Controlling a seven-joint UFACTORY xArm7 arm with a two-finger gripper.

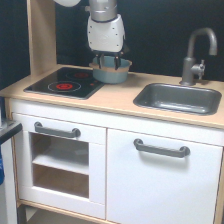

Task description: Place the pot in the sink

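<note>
The arm hangs down from the top of the scene, its white wrist ending in a dark end effector (pixel 110 62) whose fingers (pixel 117 63) reach down into the pot (pixel 111 71). The pot is small, round and grey-blue with a tan band at the rim, and it sits at the far side of the bench (pixel 117 102), just right of the stovetop (pixel 65 82) — whether its base rests on the wood or is lifted a little off it I cannot tell. The fingers look to be inside the rim, one on each side, but the view is too soft to say whether they are clamped on the pot or loose around it.

The stovetop is a black panel with red rings, set into the left part of the bench. The sink (pixel 178 98) lies well to the right of the pot, a dark grey basin with rounded corners sunk into the wood — nothing shows inside it. Behind the sink, at the far right, stands a grey tap (pixel 197 52) with its spout curving over.

Below the bench the cabinet is white: a door with a window and grey handle (pixel 56 131) on the left, and a plain door with another grey handle (pixel 161 148) on the right.
</note>
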